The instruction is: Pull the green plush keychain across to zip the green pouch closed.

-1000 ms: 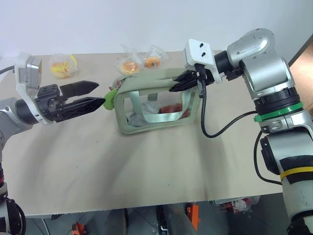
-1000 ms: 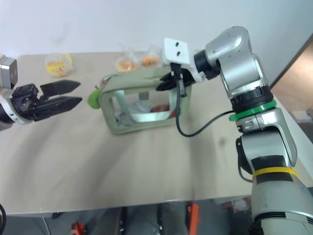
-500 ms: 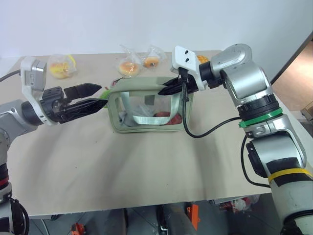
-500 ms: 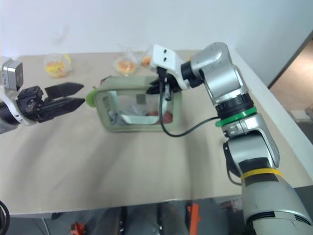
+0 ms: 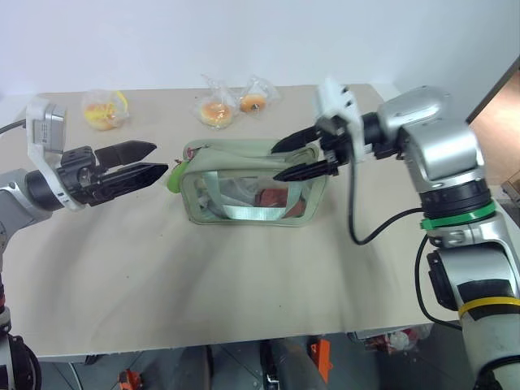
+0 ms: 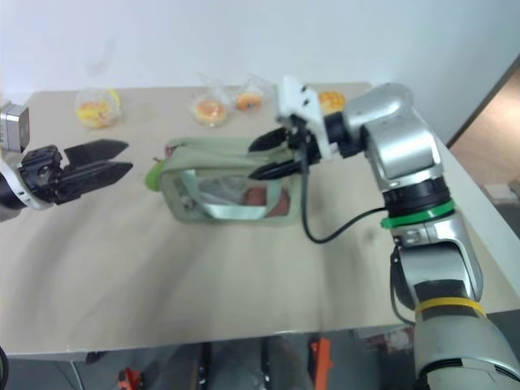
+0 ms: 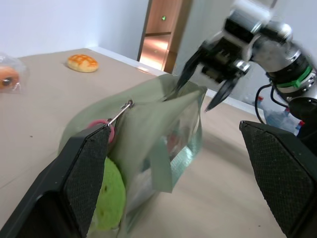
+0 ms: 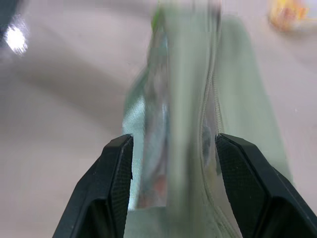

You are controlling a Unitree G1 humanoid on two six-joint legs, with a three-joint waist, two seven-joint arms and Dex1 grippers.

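The beige worktop point(image 5: 244, 284) is seen bare along its near part. Toward its middle the green pouch point(image 5: 252, 183) is set upright, its clear side panel turned to the near edge, with pale webbing straps and something red seen through the plastic. The green plush keychain point(image 5: 175, 179) hangs at the pouch's left end, against the fabric, joined by a pink ring and a small metal clasp to the top of that end, as the left wrist view shows.

The left pincer point(image 5: 150, 161) is held level just to the left of the keychain, fingers spread wide and nothing gripped; the keychain lies beyond the fingertips, seemingly not touched. The right pincer point(image 5: 296, 158) is held over the pouch's right end, its fingers parted with the pouch's top edge seen between them in the right wrist view; no grip on the fabric can be made out. A black cable point(image 5: 353, 211) hangs from the right wrist beside the pouch's right end.

Farther back, well apart from the pouch, three clear-wrapped buns point(image 5: 218, 110) are set near the far edge, and an unwrapped bun point(image 6: 331, 100) is seen at the far right.
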